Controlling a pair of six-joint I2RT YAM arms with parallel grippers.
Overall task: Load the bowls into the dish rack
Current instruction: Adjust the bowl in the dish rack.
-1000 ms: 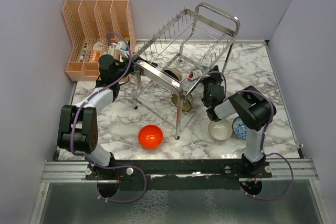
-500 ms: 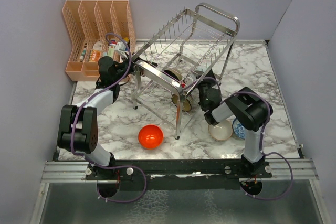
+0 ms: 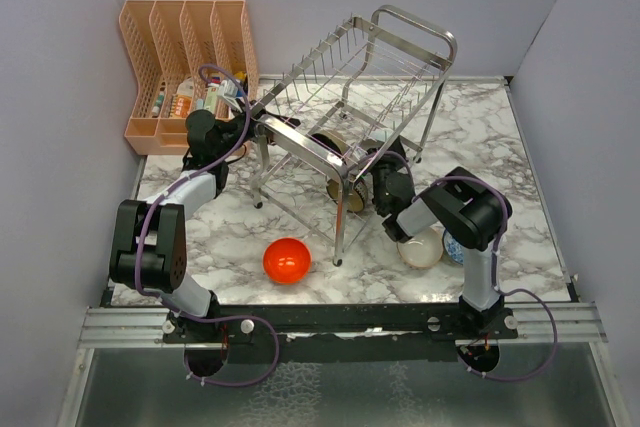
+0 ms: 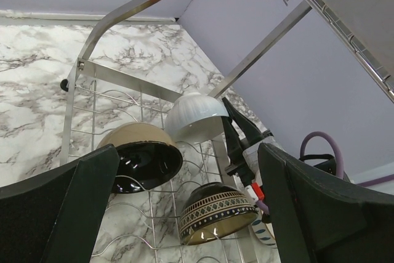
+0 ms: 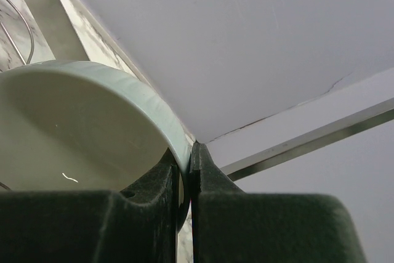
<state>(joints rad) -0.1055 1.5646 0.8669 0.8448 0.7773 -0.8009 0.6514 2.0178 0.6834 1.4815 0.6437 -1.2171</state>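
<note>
The steel dish rack [image 3: 352,97] stands mid-table. My right gripper [image 3: 376,161] reaches into its lower tier from the right, shut on the rim of the plain white bowl [image 5: 80,121], which also shows raised over the lower wires as the white bowl [image 4: 194,117]. On those wires lie a tan bowl with a black inside [image 4: 138,155] and a dark brown patterned bowl [image 4: 218,210]. My left gripper [image 3: 243,129] is open at the rack's left end, holding nothing. The red-orange bowl [image 3: 286,260] sits in front, and the beige-pink bowl [image 3: 421,248] lies by the blue-patterned bowl [image 3: 456,245], half hidden by my right arm.
A peach slotted organiser [image 3: 186,52] with small items stands at the back left, just behind my left arm. Purple walls close in the left, back and right sides. The rack's legs [image 3: 340,237] stand between the red bowl and the two right-hand bowls.
My right gripper has moved left with the white bowl, going under the rack's upper tier. My left arm has shifted only slightly.
</note>
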